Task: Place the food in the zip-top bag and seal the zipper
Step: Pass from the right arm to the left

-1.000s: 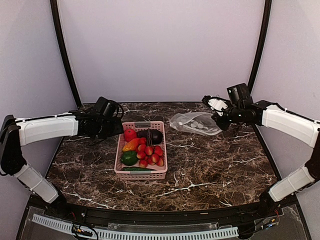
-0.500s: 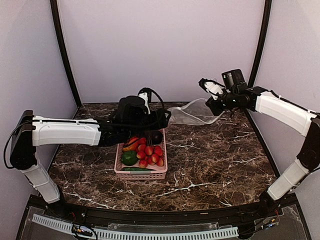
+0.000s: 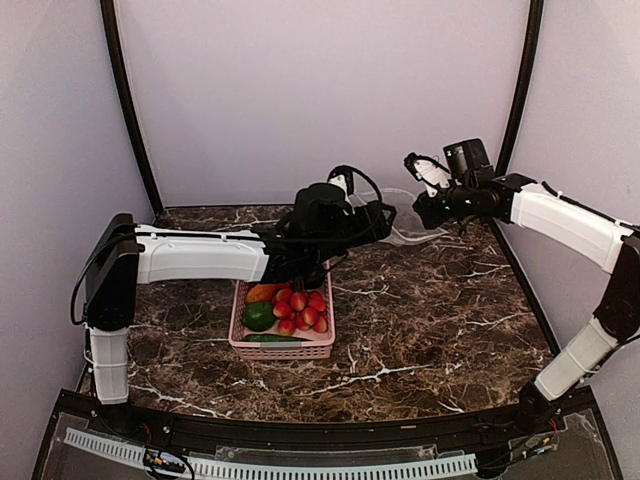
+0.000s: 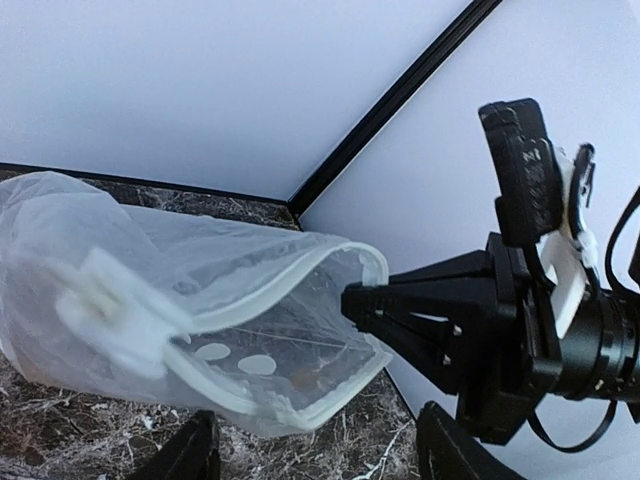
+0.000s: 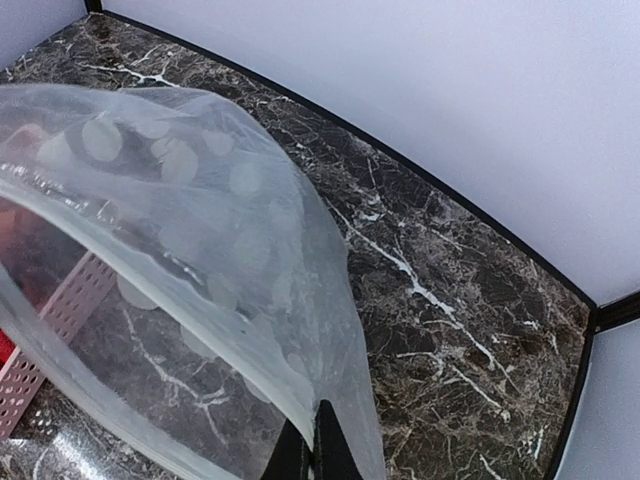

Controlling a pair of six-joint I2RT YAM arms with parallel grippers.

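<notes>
Zip-top bag hangs at the back between the arms, mouth gaping toward the left gripper. Right gripper is clamped on one spot of the zipper rim. Left fingers are spread wide, nothing between them, just short of the bag. Food sits in the pink basket. Risks: the single pinch slips on slick film, or the left arm nudges the lip and folds the mouth flat.

Seen from above, my right end effector holds the zip-top bag off the worktop. My left end effector is just beside it. The food lies in the pink basket.
</notes>
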